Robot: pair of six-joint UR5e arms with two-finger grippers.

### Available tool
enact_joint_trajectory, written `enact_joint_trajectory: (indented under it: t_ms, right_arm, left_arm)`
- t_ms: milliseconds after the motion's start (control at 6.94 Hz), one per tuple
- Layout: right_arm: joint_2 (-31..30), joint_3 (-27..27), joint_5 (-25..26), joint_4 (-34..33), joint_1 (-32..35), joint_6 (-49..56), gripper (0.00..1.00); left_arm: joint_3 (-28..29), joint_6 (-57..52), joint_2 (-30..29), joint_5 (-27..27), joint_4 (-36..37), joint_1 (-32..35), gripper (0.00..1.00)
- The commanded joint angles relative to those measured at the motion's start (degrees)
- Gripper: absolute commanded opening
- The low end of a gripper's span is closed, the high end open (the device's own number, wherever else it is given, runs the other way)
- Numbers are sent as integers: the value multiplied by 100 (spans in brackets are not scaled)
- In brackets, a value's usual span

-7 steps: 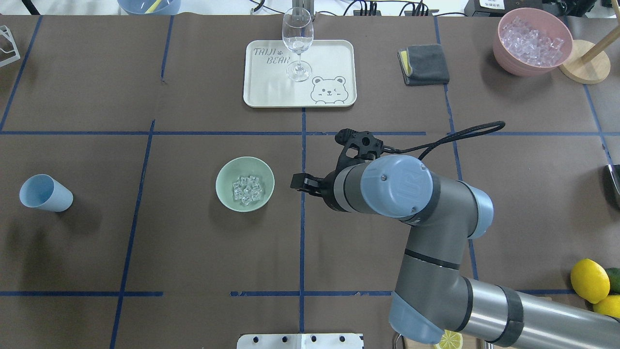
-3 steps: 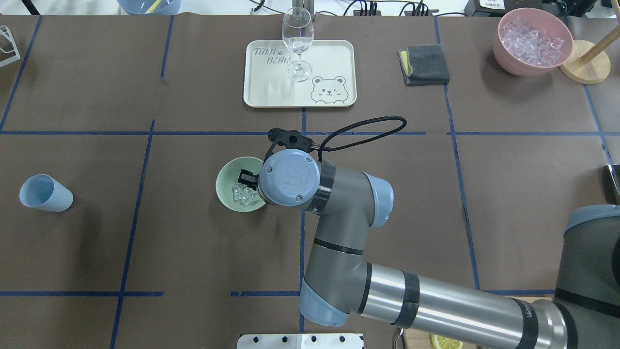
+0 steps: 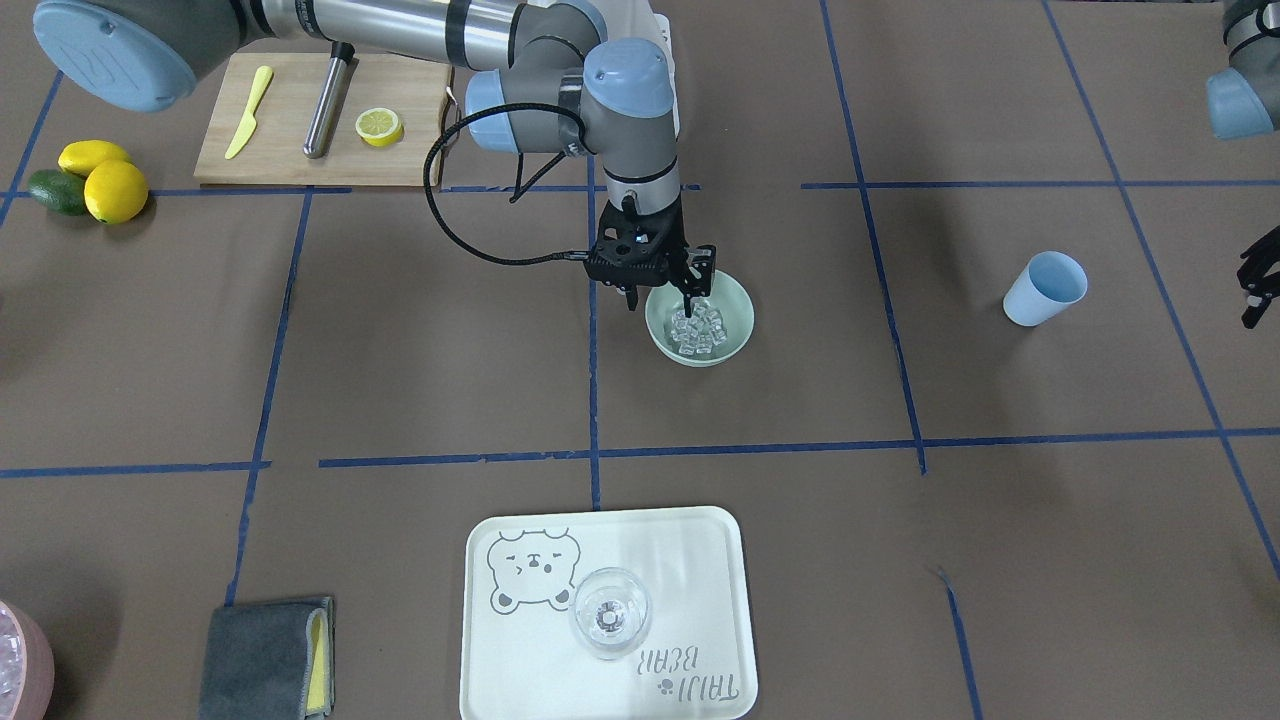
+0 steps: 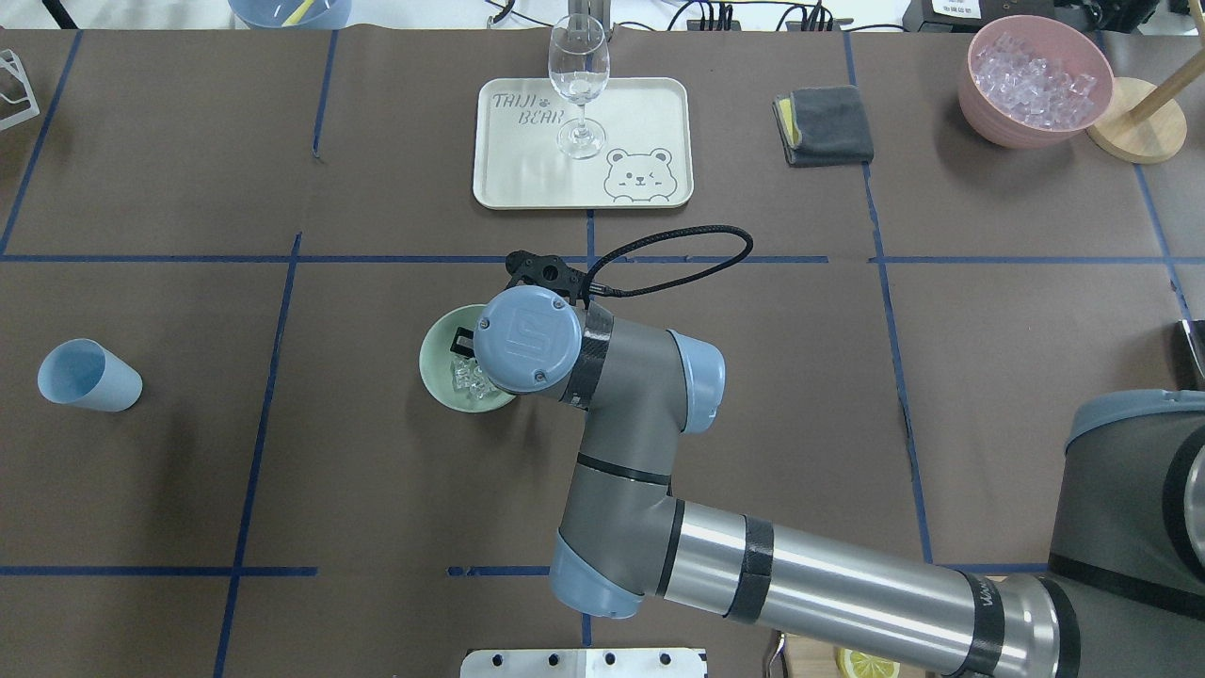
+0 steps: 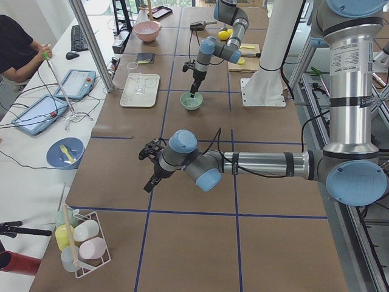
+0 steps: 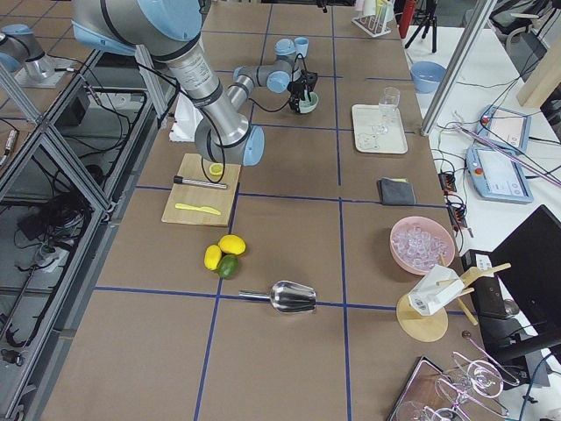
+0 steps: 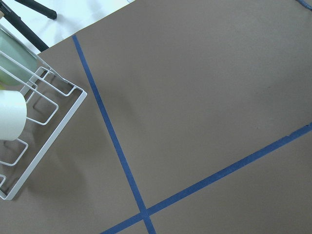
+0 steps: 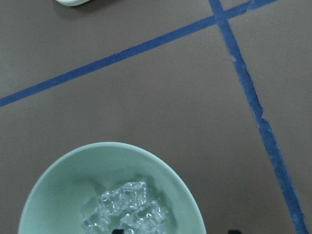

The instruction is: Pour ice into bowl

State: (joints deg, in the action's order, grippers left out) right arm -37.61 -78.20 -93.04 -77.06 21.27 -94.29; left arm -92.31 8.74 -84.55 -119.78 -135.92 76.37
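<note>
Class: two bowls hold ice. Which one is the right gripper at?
The mint-green bowl, mid-table, with the right gripper open at its rim; the pink bowl stands far off.

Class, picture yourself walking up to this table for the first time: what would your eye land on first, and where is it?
The grey right arm reaches to the table's middle, its right gripper open and pointing down at the rim of the green bowl, one finger over the ice inside. Next come the pink bowl full of ice in the robot's far right corner, and the wine glass standing on the bear tray.
</note>
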Motion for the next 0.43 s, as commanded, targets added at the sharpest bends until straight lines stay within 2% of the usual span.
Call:
enact_joint_trajectory:
  t_ms: [0, 144, 288]
  right_arm:
    - [16, 121, -47, -45, 0, 7, 58]
    - [8, 130, -134, -46, 8, 16, 1]
    - [-10, 130, -161, -54, 0, 60, 0]
  left_arm:
    - [-41, -4, 9, -2, 4, 18, 100]
    - [-50, 5, 26, -2, 4, 18, 100]
    - [-41, 5, 26, -2, 13, 18, 100]
